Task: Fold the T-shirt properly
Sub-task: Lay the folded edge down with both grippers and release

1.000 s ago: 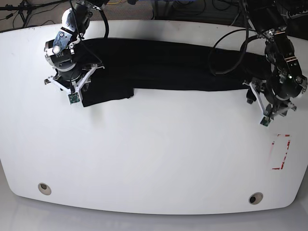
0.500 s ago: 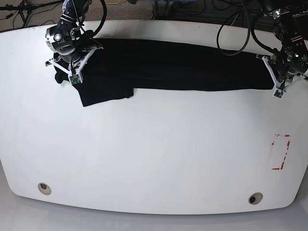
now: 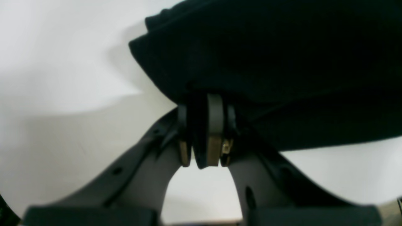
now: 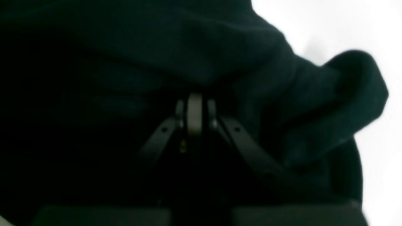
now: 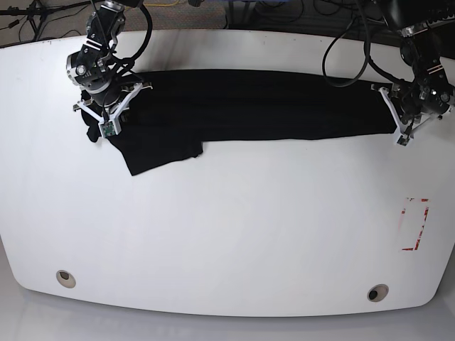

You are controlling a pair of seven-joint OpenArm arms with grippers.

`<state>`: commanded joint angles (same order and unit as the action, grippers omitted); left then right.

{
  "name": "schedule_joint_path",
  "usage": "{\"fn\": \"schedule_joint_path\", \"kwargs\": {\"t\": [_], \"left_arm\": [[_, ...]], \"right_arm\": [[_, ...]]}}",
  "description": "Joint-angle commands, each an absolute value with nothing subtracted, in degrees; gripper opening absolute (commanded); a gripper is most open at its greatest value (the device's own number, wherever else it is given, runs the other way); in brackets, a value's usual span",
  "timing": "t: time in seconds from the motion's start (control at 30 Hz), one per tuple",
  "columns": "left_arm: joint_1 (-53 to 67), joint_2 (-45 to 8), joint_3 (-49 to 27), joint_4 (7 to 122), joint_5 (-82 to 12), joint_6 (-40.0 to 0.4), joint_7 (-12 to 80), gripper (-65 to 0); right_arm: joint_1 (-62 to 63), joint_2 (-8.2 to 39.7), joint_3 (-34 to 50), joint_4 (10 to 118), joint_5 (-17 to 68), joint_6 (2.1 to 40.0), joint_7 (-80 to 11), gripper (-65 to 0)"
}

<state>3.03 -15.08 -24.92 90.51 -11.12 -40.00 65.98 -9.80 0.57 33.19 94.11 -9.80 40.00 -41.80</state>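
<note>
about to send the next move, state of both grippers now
Left gripper: closed on the T-shirt, near one end of it.
Right gripper: at the cloth's other end, closed on it.

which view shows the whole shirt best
The base view: it shows the shirt nearly end to end, though the arms hide parts. The left wrist view shows just one end, close up; the right wrist view is mostly dark folds with one bunched edge.
</note>
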Motion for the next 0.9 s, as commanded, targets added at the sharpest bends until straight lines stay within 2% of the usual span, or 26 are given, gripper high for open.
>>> {"fn": "schedule_joint_path", "kwargs": {"t": [0.3,0.5,0.6,0.73,0.87,0.9], "left_arm": [[-4.70,-15.08,-22.29,82.15,-11.03,-40.00,63.60,-57.5],[-6.81,-15.08,-22.29,81.63,-11.12,-40.00,64.75,-55.1],[-6.99,-15.08,-22.20,81.63,-11.12,-40.00,65.01,-49.0],[-6.99,-15.08,-22.20,81.63,-11.12,-40.00,65.01,-42.5],[-6.99,-14.99,-22.20,81.63,-11.12,-40.00,65.01,-42.1],[-6.99,-14.99,-22.20,81.63,-11.12,-40.00,65.01,-42.1]], "right_arm": [[-3.12,4.79,36.00,88.48,-9.80,40.00,-41.80,-63.4],[-1.98,5.32,35.82,90.95,-9.80,40.00,-42.07,-62.8],[-1.45,4.97,35.74,95.69,-9.80,40.00,-43.47,-56.4],[0.66,4.70,35.65,101.23,-9.80,40.00,-49.45,-43.3],[3.38,3.82,34.42,103.43,-9.80,40.00,-51.82,-30.6],[4.35,3.65,33.80,103.34,-9.80,40.00,-51.82,-25.7]]}}
